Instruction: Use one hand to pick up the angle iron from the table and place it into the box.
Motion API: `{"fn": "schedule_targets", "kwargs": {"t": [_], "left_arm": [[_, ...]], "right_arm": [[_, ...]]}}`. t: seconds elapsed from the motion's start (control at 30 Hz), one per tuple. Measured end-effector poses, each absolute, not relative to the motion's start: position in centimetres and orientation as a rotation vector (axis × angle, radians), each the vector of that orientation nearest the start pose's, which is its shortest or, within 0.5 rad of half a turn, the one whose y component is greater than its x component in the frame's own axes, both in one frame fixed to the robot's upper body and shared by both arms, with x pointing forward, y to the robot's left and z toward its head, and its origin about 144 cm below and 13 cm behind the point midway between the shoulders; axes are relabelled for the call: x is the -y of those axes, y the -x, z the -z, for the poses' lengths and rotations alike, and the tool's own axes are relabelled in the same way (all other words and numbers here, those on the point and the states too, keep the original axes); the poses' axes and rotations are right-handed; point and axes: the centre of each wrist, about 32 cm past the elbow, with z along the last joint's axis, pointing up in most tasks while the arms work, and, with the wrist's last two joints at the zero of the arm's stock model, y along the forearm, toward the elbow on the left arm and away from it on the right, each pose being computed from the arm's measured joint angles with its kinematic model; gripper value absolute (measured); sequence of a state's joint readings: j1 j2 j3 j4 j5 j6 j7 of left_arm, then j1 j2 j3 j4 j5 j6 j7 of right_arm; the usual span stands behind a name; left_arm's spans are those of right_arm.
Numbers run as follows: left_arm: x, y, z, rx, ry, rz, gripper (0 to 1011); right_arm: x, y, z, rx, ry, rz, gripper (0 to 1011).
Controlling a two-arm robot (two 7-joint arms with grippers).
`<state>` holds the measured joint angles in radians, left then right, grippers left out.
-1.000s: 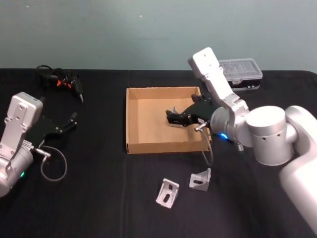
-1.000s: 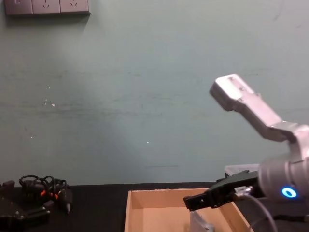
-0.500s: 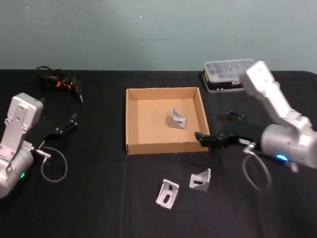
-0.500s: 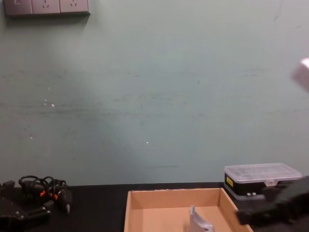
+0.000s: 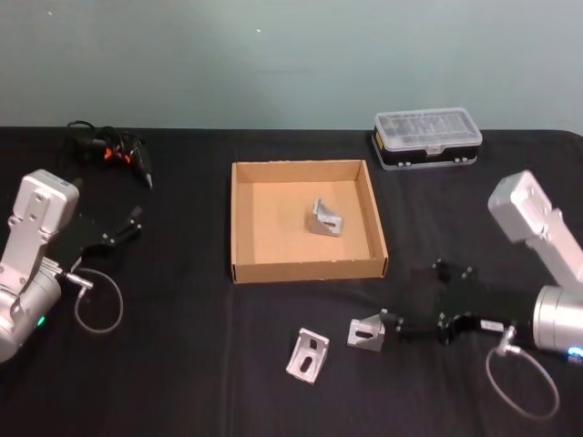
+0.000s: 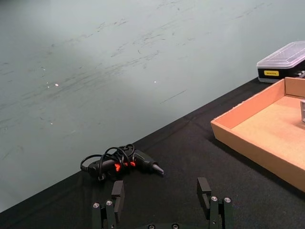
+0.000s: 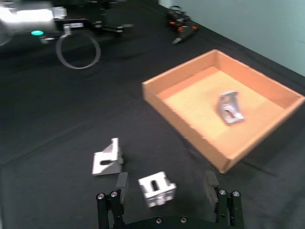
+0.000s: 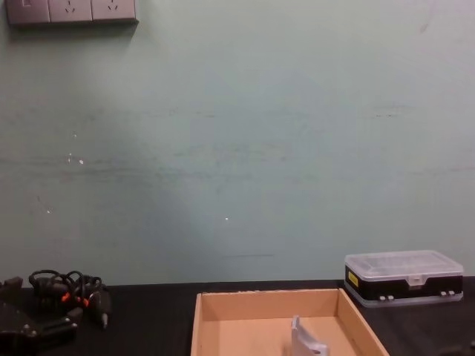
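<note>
The tan cardboard box (image 5: pixel 244 218) sits mid-table with one silver angle iron (image 5: pixel 326 218) lying inside it, also seen in the chest view (image 8: pixel 305 338). Two more angle irons lie on the black table (image 5: pixel 182 364) in front of the box, one at the left (image 5: pixel 308 355) and one at the right (image 5: pixel 368 331). My right gripper (image 5: pixel 392 325) is low over the table just right of the right one, fingers open. In the right wrist view that angle iron (image 7: pixel 156 189) lies between the spread fingers of my right gripper (image 7: pixel 166 183). My left gripper (image 5: pixel 132 223) is parked open at the table's left.
A black case with a clear lid (image 5: pixel 426 138) stands behind the box at the right. A tangle of black cable with a glue gun (image 5: pixel 114 150) lies at the back left. A loose cable loop (image 5: pixel 98 309) hangs by the left arm.
My right gripper left an angle iron in the box, drew back over the box's front right corner, and moved across to beside the right loose angle iron. The left arm stayed still.
</note>
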<state>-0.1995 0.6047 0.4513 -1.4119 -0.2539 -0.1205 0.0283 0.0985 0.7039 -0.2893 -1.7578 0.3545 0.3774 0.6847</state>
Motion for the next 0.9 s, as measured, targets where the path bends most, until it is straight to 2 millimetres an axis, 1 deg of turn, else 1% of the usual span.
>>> {"fn": "schedule_targets", "kwargs": {"t": [0.17,0.33,0.63,0.9], "left_arm": [[-31.0,-48.9,-114.0,0.285,-0.304,-1.248,1000],[-31.0,-48.9,-114.0,0.285,-0.305,-1.248,1000],[-31.0,-48.9,-114.0,0.285,-0.304,-1.248,1000],[-31.0,-48.9,-114.0,0.285,-0.304,-1.248,1000]], "right_arm": [[31.3,-45.9,-121.3,-0.046,0.447,0.548,1000],[31.4,-45.9,-120.4,-0.034,0.439,0.529,1000],[31.5,-46.8,-119.3,-0.022,0.445,0.499,1000],[31.2,-47.7,-118.4,-0.038,0.469,0.501,1000]]}}
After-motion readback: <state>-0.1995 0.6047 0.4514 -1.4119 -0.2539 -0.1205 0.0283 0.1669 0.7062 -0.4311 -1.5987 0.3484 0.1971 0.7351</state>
